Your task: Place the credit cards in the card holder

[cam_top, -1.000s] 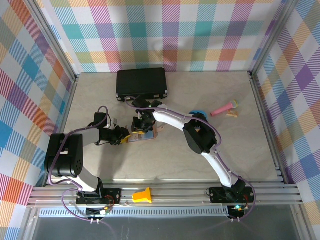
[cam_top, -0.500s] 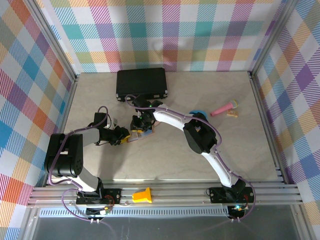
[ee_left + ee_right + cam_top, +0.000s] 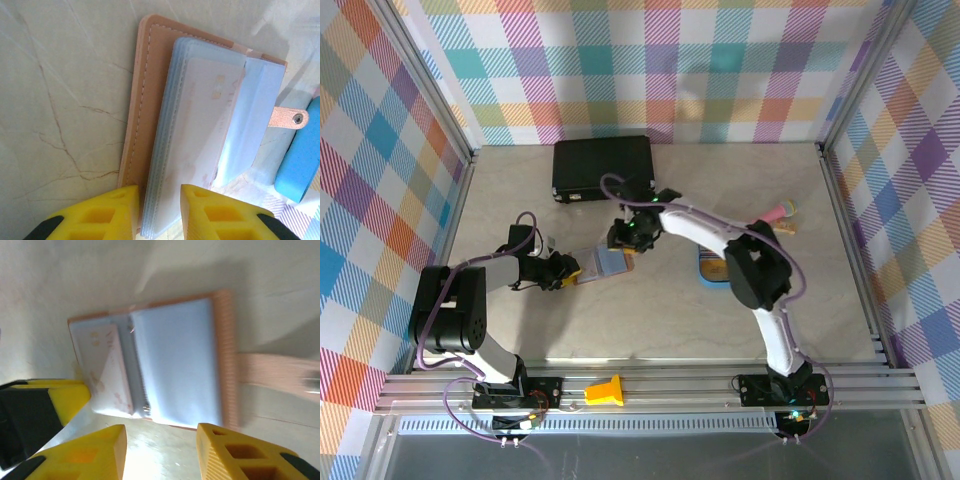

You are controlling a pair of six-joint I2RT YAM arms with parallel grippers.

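Clamping card holder (image 3: pixel 134 120), near edge — left gripper (image 3: pixel 159 194)

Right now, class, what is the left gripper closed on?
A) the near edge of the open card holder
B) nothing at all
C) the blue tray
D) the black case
A: in the left wrist view, the left gripper clamps the near edge of the open card holder from both sides.
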